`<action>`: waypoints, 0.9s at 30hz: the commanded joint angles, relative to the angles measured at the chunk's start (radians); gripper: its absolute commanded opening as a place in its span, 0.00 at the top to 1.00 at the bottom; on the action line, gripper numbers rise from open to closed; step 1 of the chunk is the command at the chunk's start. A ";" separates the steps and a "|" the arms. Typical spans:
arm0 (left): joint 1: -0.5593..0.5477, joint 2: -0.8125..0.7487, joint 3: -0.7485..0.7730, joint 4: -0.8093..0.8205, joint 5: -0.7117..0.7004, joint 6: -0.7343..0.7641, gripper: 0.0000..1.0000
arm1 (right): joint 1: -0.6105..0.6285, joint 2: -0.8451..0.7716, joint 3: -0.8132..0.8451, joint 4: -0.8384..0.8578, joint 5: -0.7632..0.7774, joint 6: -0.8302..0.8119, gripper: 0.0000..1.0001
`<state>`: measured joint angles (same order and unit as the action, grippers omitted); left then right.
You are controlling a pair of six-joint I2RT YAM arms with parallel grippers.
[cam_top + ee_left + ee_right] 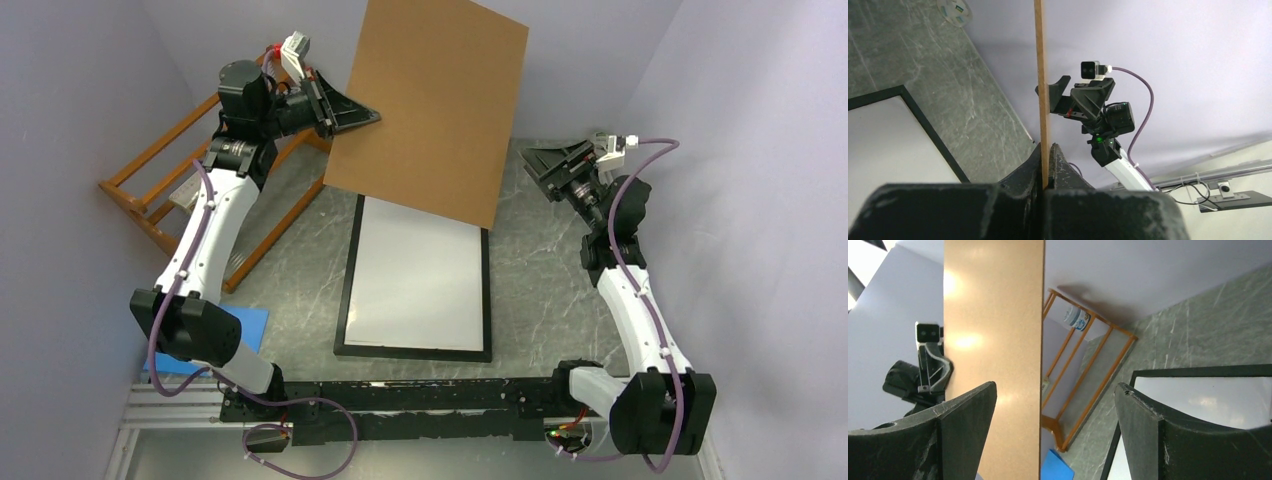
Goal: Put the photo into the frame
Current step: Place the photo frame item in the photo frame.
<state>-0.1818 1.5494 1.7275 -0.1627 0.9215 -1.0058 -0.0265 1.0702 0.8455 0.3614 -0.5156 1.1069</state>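
Black frame (412, 352) lies flat on the table (540, 290), photo (415, 280) white side up inside it; further out, right gripper (538, 165) spread wide, gripping nothing; left gripper (362, 116) clamped on the brown board (430, 105), holding it aloft.

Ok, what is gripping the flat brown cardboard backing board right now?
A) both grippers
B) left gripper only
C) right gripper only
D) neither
B: the left gripper is shut on the edge of the brown cardboard backing board, while the right gripper stands wide open beside it.
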 commanded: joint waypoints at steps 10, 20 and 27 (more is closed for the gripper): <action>0.002 0.004 -0.042 0.473 0.129 -0.374 0.98 | 0.020 0.196 0.065 0.399 -0.273 0.213 0.10; 0.001 -0.010 -0.072 0.455 0.126 -0.367 0.97 | 0.088 0.290 0.129 0.596 -0.320 0.376 0.51; 0.008 -0.061 -0.038 0.006 0.031 0.020 0.54 | 0.088 0.259 0.057 0.632 -0.274 0.371 1.00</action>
<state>-0.1703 1.5776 1.6382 0.0830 1.0069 -1.2465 0.0570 1.3571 0.9226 0.9394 -0.8055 1.5139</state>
